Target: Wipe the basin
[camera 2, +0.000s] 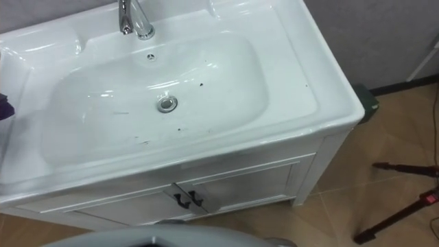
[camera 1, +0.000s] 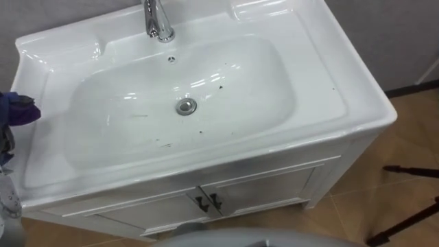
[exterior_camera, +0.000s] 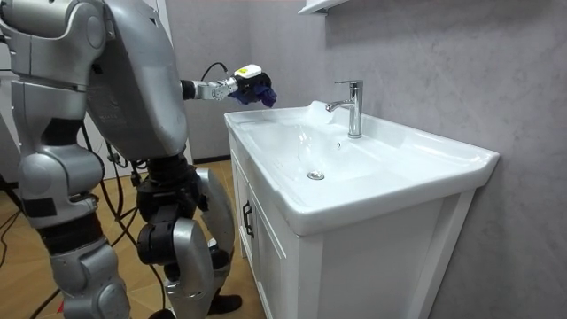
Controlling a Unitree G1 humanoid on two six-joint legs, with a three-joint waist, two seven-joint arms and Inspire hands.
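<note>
The white basin [camera 1: 322, 82] sits in a cabinet top right in front of me, with a chrome tap [camera 1: 156, 19] at the back and a round drain [camera 1: 186, 106] in the middle. Small dark specks [camera 1: 219, 86] and smears [camera 1: 167, 144] lie scattered over the bowl. My left hand [exterior_camera: 232, 87] hangs over the basin's left rim, shut on a bunched dark blue cloth [exterior_camera: 260, 92]. In the left eye view the cloth [camera 1: 18, 110] shows at the left edge, just above the rim and outside the bowl. The room view has me standing upright, facing the cabinet.
Below the rim are two white cabinet doors with dark handles [camera 1: 208, 202]. Dark tripod legs [camera 1: 411, 171] lie across the wooden floor to my right. A grey wall rises behind the tap.
</note>
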